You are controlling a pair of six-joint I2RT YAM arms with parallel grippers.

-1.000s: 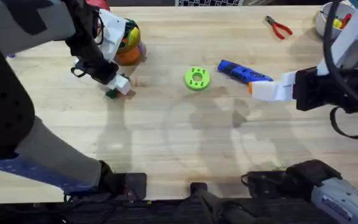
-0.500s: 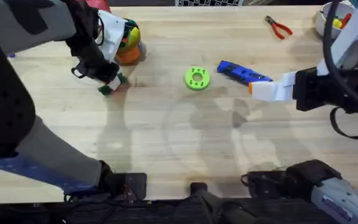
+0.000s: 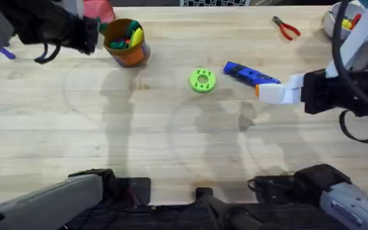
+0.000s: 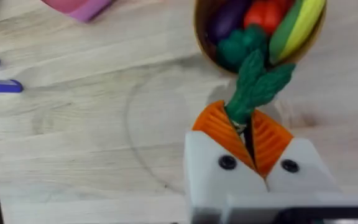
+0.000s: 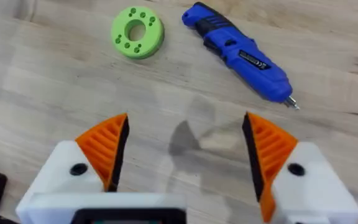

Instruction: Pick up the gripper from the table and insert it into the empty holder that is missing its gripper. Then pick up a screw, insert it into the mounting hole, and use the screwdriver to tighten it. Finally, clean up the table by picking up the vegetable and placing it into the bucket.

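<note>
Green vegetable (image 4: 253, 87) in left claw (image 4: 246, 134), beside bucket (image 4: 205, 46).

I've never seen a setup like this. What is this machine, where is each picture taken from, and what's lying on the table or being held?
These are two robot arms at a wooden table. One picture looks down from above; the other two come from small cameras on each arm's wrist. The left end effector, white with orange ribbed pads, is shut on a small dark-green toy vegetable, holding it beside the round orange-brown bucket full of colourful toy food. The right end effector hangs open above bare wood. On the table lie a blue pen-shaped electric screwdriver, a green round disc with holes, red-handled pliers and a pink pouch.
</note>
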